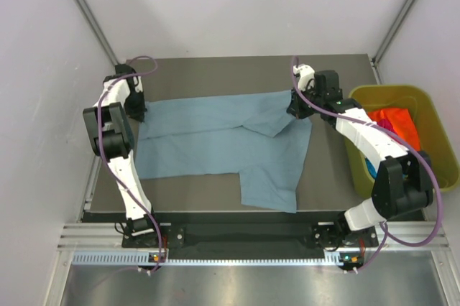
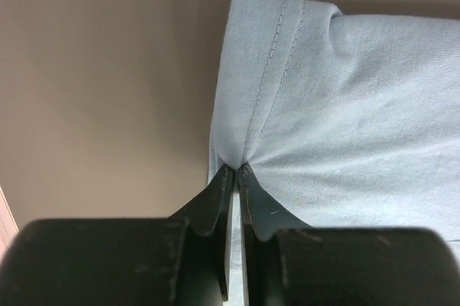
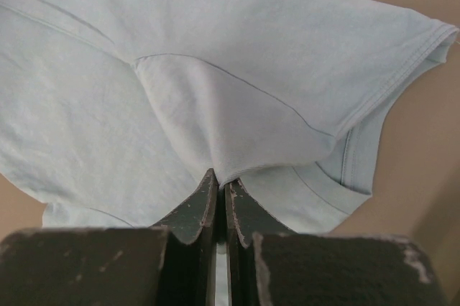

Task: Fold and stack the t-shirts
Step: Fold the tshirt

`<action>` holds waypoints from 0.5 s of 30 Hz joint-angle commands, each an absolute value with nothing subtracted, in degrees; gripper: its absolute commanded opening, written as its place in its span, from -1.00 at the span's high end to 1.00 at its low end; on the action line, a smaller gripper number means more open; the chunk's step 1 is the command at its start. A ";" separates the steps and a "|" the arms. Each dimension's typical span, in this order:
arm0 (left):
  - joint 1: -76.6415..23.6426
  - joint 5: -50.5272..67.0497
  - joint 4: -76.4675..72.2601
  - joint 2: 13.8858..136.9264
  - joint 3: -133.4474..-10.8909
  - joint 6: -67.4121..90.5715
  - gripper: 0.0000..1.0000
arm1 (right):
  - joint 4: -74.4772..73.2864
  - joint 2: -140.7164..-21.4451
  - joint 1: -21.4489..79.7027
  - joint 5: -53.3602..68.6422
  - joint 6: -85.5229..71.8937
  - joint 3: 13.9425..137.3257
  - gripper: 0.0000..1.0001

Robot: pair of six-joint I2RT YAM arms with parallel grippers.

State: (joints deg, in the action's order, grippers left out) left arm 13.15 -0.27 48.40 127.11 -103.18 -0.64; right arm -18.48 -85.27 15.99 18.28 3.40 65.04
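Note:
The grey-blue t-shirt [image 1: 223,144] lies spread across the dark table, folded lengthwise, one sleeve toward the front. My left gripper [image 1: 138,113] is shut on its hemmed far-left corner; the left wrist view shows the hem [image 2: 269,69] pinched at the fingertips [image 2: 236,169]. My right gripper [image 1: 296,110] is shut on the shirt's far-right edge near a sleeve; the right wrist view shows a fold of cloth [image 3: 215,119] caught between the fingers [image 3: 221,180]. Orange [image 1: 399,123], magenta [image 1: 386,126] and turquoise [image 1: 369,169] t-shirts lie in the bin at the right.
A yellow-green bin [image 1: 424,98] stands on the table at its right edge. White walls close in on the left, back and right. The dark table [image 1: 215,72] shows bare behind the shirt. A metal rail runs along the front.

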 commanded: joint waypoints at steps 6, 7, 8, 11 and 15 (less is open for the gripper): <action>12.93 1.56 49.22 122.71 -106.43 -1.58 0.21 | -17.05 -84.11 16.70 18.98 3.95 67.85 0.26; 12.40 1.93 49.31 120.35 -106.61 -1.67 0.19 | -17.66 -83.42 16.70 19.07 4.65 67.94 0.15; 11.87 2.63 49.31 119.10 -107.13 -1.84 0.18 | -17.75 -82.97 16.70 18.90 5.09 67.94 0.08; 10.11 6.92 49.22 114.80 -107.49 -1.50 0.17 | -18.98 -80.95 17.05 15.23 8.51 68.03 -0.06; 7.66 14.39 49.66 111.10 -104.60 -0.09 0.17 | -20.38 -78.93 18.89 16.08 14.58 67.76 0.01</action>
